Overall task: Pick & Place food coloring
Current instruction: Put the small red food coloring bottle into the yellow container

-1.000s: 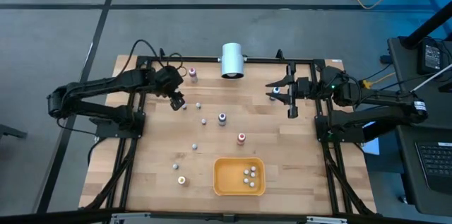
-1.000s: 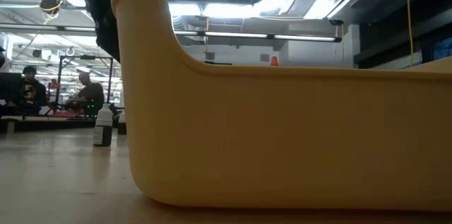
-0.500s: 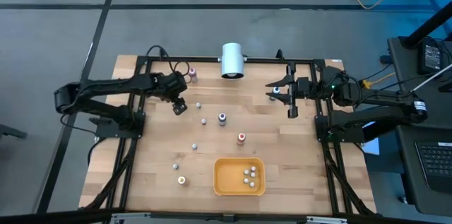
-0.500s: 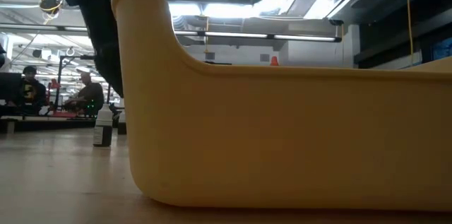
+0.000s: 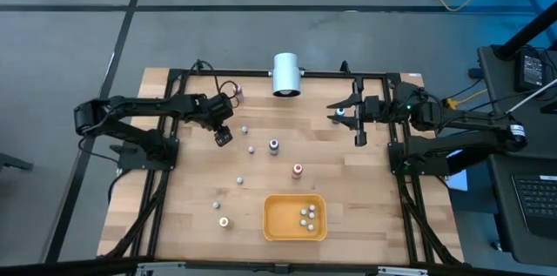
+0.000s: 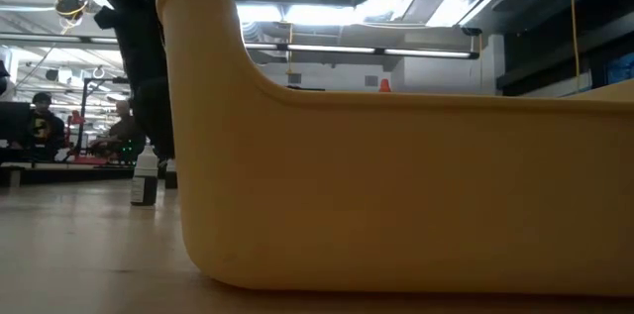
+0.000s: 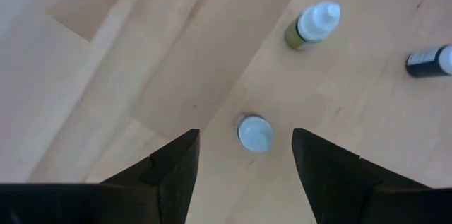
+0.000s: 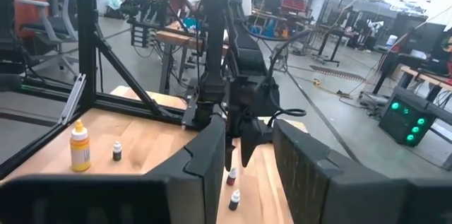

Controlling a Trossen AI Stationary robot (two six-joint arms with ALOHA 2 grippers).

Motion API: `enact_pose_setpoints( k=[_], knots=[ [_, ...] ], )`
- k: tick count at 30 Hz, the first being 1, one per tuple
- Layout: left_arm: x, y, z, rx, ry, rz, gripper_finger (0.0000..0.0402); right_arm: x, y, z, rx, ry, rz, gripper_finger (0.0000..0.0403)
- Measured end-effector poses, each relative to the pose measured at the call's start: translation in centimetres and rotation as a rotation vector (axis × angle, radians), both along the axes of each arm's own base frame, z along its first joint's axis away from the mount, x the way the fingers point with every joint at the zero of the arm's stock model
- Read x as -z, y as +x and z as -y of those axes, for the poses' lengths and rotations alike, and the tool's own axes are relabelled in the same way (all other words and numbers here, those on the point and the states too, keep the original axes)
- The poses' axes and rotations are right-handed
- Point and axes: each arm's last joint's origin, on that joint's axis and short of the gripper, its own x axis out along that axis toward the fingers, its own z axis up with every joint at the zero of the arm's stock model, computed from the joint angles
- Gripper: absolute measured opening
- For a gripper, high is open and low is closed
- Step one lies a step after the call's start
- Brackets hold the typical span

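Hovering: left tool [image 5: 223,137], upper left, is spreading wide to straddle the white-capped bottle [image 7: 254,133].
Waiting: right tool [image 5: 359,130], state unclear.

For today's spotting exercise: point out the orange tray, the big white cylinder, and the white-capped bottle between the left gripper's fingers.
orange plastic tray [image 5: 271,220]: high view, left rim.
big white cylinder [image 5: 285,74]: high view, its side.
white-capped small bottle [image 7: 255,133]: left wrist view, cap top.

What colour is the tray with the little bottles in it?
The tray is orange-yellow. It shows best in the high view, with the little bottles inside.
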Motion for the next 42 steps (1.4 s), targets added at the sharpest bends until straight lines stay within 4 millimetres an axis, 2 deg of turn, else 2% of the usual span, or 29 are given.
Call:
enact_pose_setpoints(
  k=[9,18,24,35,42],
  knots=[
    [1.2,0.9,-0.4,0.023,-0.001,-0.013,0.0222,0.1,0.0,0.0,0.0,0.001,-0.009,0.0123],
    [2.3,1.2,-0.5,0.032,-0.022,-0.052,0.0201,0.1,0.0,0.0,0.0,0.001,-0.008,0.0123],
    [2.3,1.2,-0.5,0.027,-0.023,-0.057,0.0174,0.1,0.0,0.0,0.0,0.002,-0.009,0.0123],
    [2.3,1.2,-0.5,0.024,-0.025,-0.056,0.0095,0.1,0.0,0.0,0.0,0.001,-0.008,0.0123],
    [2.3,1.2,-0.5,-0.007,-0.034,-0.05,0.0079,0.1,0.0,0.0,0.0,0.001,-0.008,0.0123]
  ],
)
